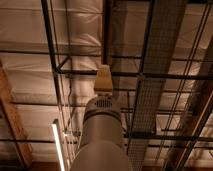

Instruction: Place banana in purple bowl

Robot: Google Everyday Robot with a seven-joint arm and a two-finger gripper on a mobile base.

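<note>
1 arm (101,137) aims at ceiling (30,40); pincer (103,79) seemingly atop.

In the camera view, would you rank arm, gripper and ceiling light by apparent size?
1. arm: largest, though nearest the camera.
2. gripper, at the arm's tip, and ceiling light: about alike.

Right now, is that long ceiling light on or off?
On: the light glows white, left of the arm. The end effector sits atop the arm.

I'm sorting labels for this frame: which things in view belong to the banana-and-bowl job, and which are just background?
Job: gripper, pointing at the ceiling atop the arm; banana and purple bowl not in view.
Background: ceiling trusses, strip light, cable tray.
</note>
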